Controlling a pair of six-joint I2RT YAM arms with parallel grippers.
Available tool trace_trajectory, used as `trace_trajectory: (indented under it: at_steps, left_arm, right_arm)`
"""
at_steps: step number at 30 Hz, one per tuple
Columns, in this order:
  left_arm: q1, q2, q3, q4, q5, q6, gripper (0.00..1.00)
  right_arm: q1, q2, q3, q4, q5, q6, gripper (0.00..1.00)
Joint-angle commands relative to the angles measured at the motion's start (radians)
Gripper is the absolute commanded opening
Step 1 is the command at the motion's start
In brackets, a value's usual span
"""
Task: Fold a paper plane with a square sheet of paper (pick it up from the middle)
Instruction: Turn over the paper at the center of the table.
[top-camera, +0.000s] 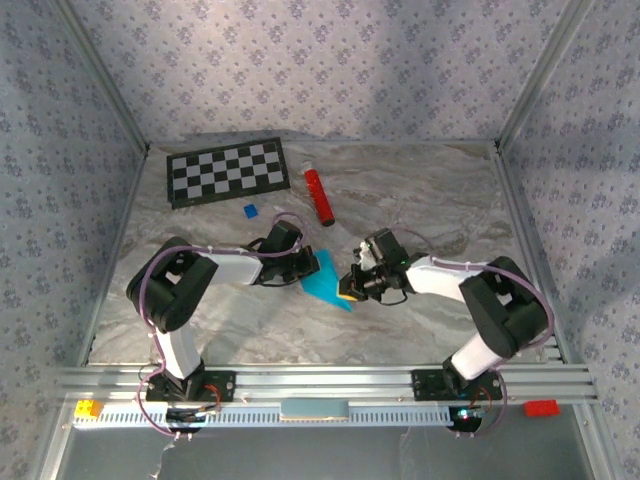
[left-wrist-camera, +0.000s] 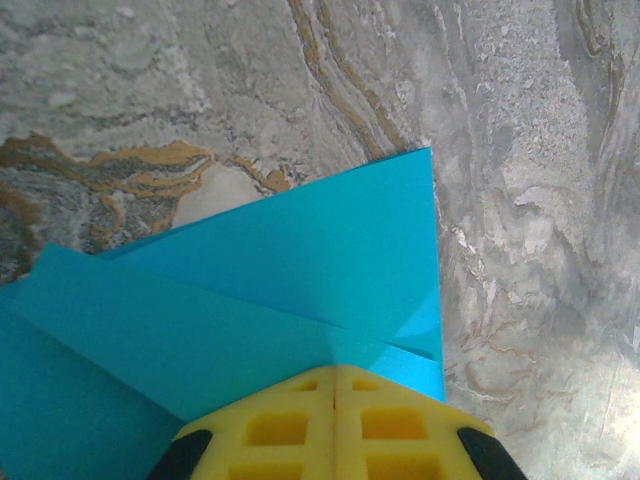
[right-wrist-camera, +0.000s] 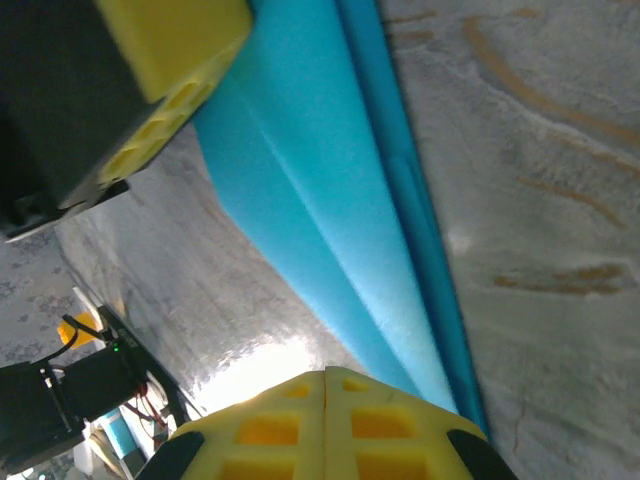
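The square sheet of paper (top-camera: 325, 278), bright cyan and folded into overlapping layers, lies mid-table between both grippers. My left gripper (top-camera: 303, 266) is shut on its left side. In the left wrist view the yellow fingertips (left-wrist-camera: 300, 400) meet, and a crease in the paper (left-wrist-camera: 300, 270) runs straight into their seam. My right gripper (top-camera: 348, 288) is shut at the paper's lower right end. In the right wrist view the paper (right-wrist-camera: 330, 200) runs as a long ridge and passes behind the right fingertip (right-wrist-camera: 400, 430). I cannot see whether any paper is caught there.
A red cylinder (top-camera: 318, 195) and a tiny dark-blue block (top-camera: 250, 211) lie behind the paper. A checkerboard mat (top-camera: 227, 171) is at the back left. A yellow block (top-camera: 88, 408) and a red block (top-camera: 541, 407) sit on the front rail.
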Motion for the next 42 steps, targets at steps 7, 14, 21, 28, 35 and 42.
trace_trajectory:
  at_steps: [7,14,21,28,35,42]
  left_arm:
    - [0.011,0.039,-0.029,-0.124,-0.05,0.005,0.0]
    - [0.015,0.039,-0.031,-0.125,-0.05,0.005,0.0]
    - [0.015,0.036,-0.016,-0.138,-0.048,0.006,0.0]
    - [0.014,0.036,-0.011,-0.139,-0.047,0.007,0.0]
    - [0.012,0.044,-0.009,-0.132,-0.041,0.003,0.0]
    - [0.01,0.044,-0.009,-0.132,-0.043,0.003,0.0]
  right_arm:
    - [-0.011,0.02,-0.119,-0.032,0.003,-0.058,0.07]
    - [-0.033,-0.119,-0.196,-0.098,0.005,-0.058,0.09]
    - [-0.04,-0.161,-0.187,-0.06,-0.018,0.002,0.16]
    - [-0.04,-0.152,-0.18,-0.019,-0.005,0.046,0.25]
    - [-0.04,-0.124,-0.175,0.013,-0.01,0.071,0.25]
    - [-0.037,-0.11,-0.179,0.022,-0.003,0.084,0.26]
